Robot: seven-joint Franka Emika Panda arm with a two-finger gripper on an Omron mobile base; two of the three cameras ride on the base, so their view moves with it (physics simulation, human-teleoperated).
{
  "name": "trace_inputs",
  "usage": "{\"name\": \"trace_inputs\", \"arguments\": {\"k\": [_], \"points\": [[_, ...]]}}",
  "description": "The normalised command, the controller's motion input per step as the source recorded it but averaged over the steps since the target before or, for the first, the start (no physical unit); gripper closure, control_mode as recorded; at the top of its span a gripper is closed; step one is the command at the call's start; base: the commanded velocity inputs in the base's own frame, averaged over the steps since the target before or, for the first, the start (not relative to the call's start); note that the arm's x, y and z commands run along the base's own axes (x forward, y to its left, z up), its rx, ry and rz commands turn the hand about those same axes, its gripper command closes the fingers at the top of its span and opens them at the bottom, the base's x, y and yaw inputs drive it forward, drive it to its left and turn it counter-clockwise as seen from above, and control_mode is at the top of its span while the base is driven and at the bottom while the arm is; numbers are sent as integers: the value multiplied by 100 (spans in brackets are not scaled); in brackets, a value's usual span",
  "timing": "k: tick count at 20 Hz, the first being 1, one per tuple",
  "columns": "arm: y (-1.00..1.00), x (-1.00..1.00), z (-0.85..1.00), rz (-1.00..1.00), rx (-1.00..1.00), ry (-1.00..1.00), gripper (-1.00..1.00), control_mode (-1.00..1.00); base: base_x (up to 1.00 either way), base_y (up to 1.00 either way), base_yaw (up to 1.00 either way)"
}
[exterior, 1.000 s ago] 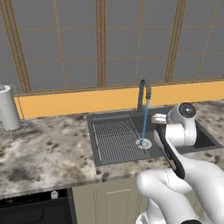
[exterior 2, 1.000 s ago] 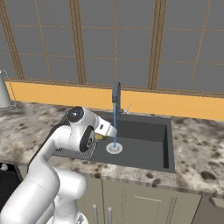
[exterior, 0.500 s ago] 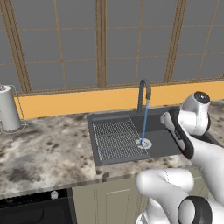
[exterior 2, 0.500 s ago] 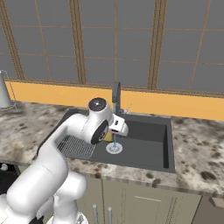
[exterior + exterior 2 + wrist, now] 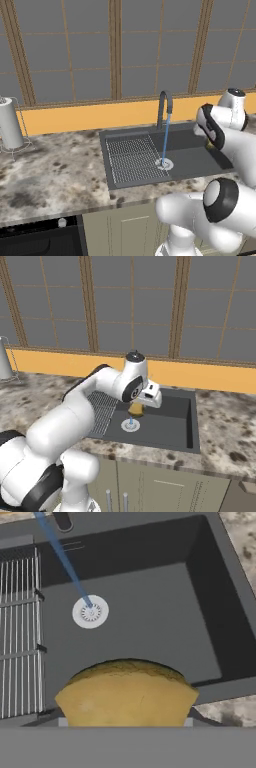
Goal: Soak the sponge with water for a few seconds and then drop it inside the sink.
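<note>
Yellow and slightly bulged, the sponge [image 5: 127, 693] sits pinched in the gripper [image 5: 138, 406], whose jaws are pressed in on its sides, and it hangs above the open basin of the sink [image 5: 150, 627], off to one side of the water [image 5: 62, 557] rather than under it. No brand, label or writing can be read on anything in the scene. The thin blue stream falls from the dark arched faucet [image 5: 165, 107] straight onto the round silver drain [image 5: 90, 611], clear of the sponge. In the hand view the basin floor around the drain is bare dark grey, bounded by steep walls on the far and right sides, so there is free room below and around the sponge. A ribbed metal rack [image 5: 132, 157] covers the left part of the sink, its edge near the drain. Speckled stone counter [image 5: 55, 172] surrounds the sink on all sides; a paper towel roll [image 5: 10, 122] stands well away on the far left. An orange backsplash [image 5: 60, 363] and panelled windows rise behind the faucet. From the right base view the arm's own wrist hides part of the stream.
</note>
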Motion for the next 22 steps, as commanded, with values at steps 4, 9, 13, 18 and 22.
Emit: {"name": "trace_inputs", "arguments": {"k": [4,9,13,18,22], "points": [[-31,45,-23,0,15,9,100,-100,0,0,0],[-13,60,-31,0,9,13,100,-100,0,0,0],[0,62,-28,0,0,17,100,-100,0,0,0],[-13,47,-28,0,0,13,100,-100,0,0,0],[-27,1,-20,0,0,0,100,-100,0,0,0]]}}
